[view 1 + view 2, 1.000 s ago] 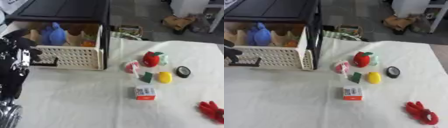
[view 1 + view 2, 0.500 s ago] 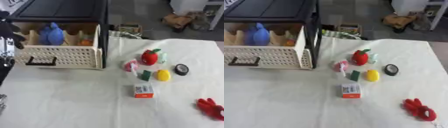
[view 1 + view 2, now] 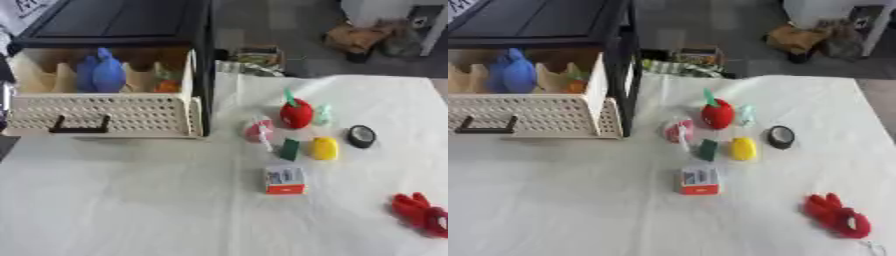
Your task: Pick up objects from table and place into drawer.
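Several objects: you are looking down at a cluster lying on the white table (image 3: 131, 210), right of the drawer (image 3: 105, 114).
Drawer: it is standing pulled open from the black cabinet (image 3: 122, 22) at the upper left, its cream perforated front with a dark handle (image 3: 80, 127) facing you.
Drawer contents: a blue plush toy (image 3: 101, 74) is sitting upright between the dividers, with something orange (image 3: 167, 86) just beside it to the right.
Red toy: a red apple-like toy (image 3: 296, 113) with a green stalk is standing at the top of the cluster, a pale green item (image 3: 324, 115) touching its right side.
Pink item: a small pink-and-white thing (image 3: 259, 131) is lying nearest the drawer; you cannot tell what it is.
Middle row: a dark green piece (image 3: 289, 149) is sitting just beside a yellow lemon-like toy (image 3: 325, 148), and a black round object (image 3: 360, 136) is lying to their right.
Small box: a white-and-red box (image 3: 285, 180) is lying below the row, apart from it.
Red plush: a red plush toy (image 3: 837, 216) is lying well apart near the lower right edge.
Left hand: only a dark sliver (image 3: 4, 100) is showing at the left edge by the drawer, so you cannot tell how its fingers are set.
Right hand: it is showing in neither view.
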`<control>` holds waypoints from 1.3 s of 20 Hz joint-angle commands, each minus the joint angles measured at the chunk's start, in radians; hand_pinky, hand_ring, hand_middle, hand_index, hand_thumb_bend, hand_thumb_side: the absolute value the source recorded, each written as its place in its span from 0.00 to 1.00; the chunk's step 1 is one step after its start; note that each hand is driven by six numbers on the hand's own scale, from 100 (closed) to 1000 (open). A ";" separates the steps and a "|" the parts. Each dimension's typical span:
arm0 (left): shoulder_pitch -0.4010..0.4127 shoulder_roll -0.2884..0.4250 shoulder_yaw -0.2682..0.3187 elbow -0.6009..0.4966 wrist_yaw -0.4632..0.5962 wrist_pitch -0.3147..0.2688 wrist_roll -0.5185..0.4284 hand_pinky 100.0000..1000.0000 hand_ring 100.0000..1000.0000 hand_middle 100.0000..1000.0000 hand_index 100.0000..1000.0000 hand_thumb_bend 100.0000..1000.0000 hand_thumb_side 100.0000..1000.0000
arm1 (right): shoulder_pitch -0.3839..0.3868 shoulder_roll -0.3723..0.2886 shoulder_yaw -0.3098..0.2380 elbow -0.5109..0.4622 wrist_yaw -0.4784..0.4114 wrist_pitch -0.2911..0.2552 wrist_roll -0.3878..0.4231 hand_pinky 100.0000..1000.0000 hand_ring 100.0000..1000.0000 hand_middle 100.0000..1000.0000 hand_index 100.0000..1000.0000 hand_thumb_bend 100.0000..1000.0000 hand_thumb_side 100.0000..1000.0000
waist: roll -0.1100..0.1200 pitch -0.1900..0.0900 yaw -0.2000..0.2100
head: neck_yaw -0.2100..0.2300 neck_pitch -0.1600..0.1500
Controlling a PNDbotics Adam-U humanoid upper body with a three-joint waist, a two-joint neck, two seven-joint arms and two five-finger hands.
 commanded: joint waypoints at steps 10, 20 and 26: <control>0.067 0.213 0.005 -0.014 -0.008 0.179 -0.391 0.42 0.24 0.45 0.76 0.01 0.34 | 0.109 0.037 -0.032 -0.016 -0.029 0.033 0.019 0.80 0.54 0.58 0.81 0.00 0.83 | 0.008 -0.025 -0.007 | 0.015 0.006; 0.062 0.250 -0.078 -0.014 -0.119 0.297 -0.878 0.39 0.35 0.47 0.80 0.01 0.34 | 0.112 0.043 -0.042 -0.016 -0.026 0.012 0.007 0.80 0.54 0.58 0.80 0.00 0.83 | 0.008 -0.026 -0.021 | 0.028 -0.004; 0.048 0.248 -0.125 -0.014 -0.163 0.330 -1.017 0.38 0.41 0.52 0.85 0.06 0.38 | 0.113 0.050 -0.046 -0.016 -0.024 0.014 0.005 0.80 0.54 0.58 0.80 0.00 0.83 | 0.009 -0.022 -0.026 | 0.034 -0.009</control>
